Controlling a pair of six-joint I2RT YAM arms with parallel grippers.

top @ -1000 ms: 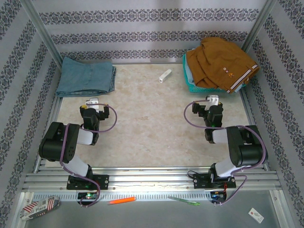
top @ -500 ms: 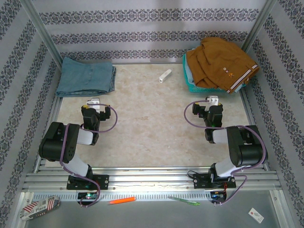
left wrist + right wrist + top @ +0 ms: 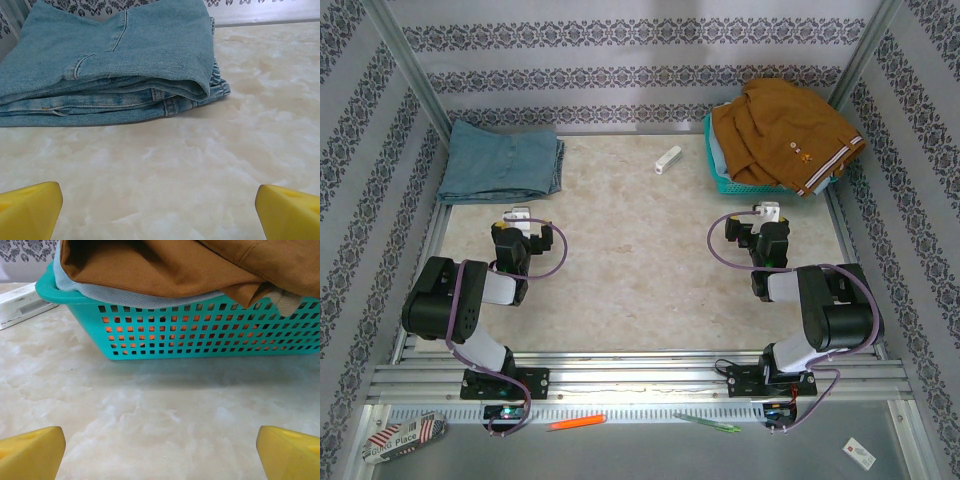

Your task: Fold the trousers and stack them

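**Denim folded far left, both grippers open**

One table [image 3: 640, 270], a pale marbled slab, forms the floor of the patterned enclosure. One pair of trousers [image 3: 500, 165] lies on it in the far left corner, folded into a flat, layered rectangle. From the left wrist, the trousers [image 3: 115, 65] show stacked folds with a pocket seam on top and hems at the right end.

One brown garment [image 3: 780, 130] is heaped in the far right corner, spilling over one teal lattice basket [image 3: 718, 178]. From the right wrist, one pale blue cloth [image 3: 125, 296] shows under the garment, along the basket's rim.

Two arms rise from the near edge, each bent back on itself with its wrist pointing toward the far side. The left arm [image 3: 450, 300] carries the left gripper [image 3: 517, 216], which sits near the trousers but apart from them. Its two yellow fingertips [image 3: 30, 207] stand wide apart with table surface between them. The right arm [image 3: 830, 310] carries the right gripper [image 3: 768, 213], which faces the basket wall, also apart from it. Its jaws are likewise spread wide and hold nothing.

One small white block [image 3: 667, 159] lies on the table between trousers and basket, nearer the basket.

Two pens rest on the metal ledge in front of the bases: one orange pen [image 3: 576, 422] and one green pen [image 3: 706, 423]. One printed packet [image 3: 405, 437] lies at the near left and one white card [image 3: 858, 453] at the near right.
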